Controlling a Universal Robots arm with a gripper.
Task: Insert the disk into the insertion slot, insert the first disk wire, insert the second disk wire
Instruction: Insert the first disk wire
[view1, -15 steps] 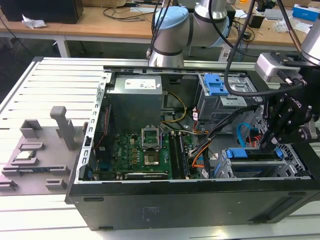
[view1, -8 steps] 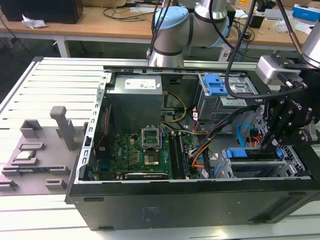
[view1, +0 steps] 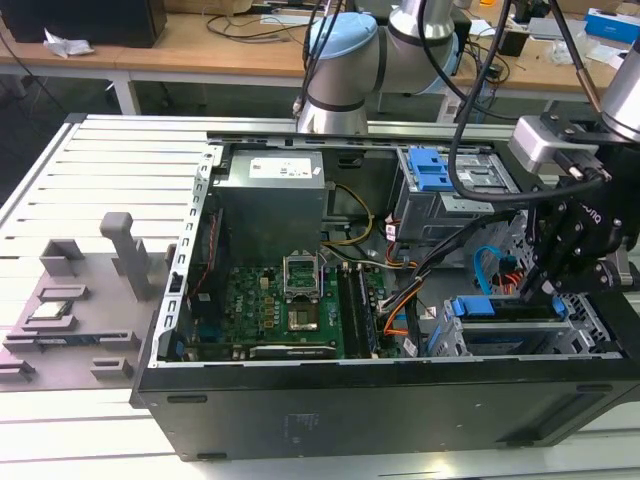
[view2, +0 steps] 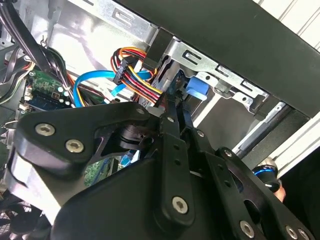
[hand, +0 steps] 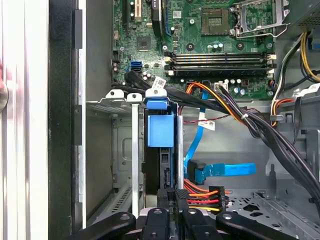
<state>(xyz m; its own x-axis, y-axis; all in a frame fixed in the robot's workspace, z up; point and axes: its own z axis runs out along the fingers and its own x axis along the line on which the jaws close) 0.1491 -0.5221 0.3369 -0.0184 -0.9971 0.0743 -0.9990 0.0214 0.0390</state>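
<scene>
The disk (view1: 500, 308), framed by a blue carrier (hand: 160, 130), stands inside the insertion slot (hand: 125, 100), a low grey cage at the exterior view's right, near the case's front wall. My gripper (view1: 530, 290) hangs right at the disk's end. Its fingers (hand: 156, 218) are shut on the black plug (hand: 175, 196) of a red, orange and yellow disk wire (hand: 202, 195), held against the disk's edge. In the second wrist view the gripper (view2: 167, 107) meets the same wire (view2: 145, 87) beside the blue carrier (view2: 197, 87). A blue flat disk wire (hand: 227, 170) lies loose beside the cage.
A taller grey bay with a blue latch (view1: 435, 170) stands behind the cage. A thick black cable bundle (hand: 260, 130) crosses above the cage floor. The motherboard (view1: 280, 310) and power supply (view1: 270, 200) fill the case's left. A grey fixture (view1: 70, 300) sits outside on the slatted table.
</scene>
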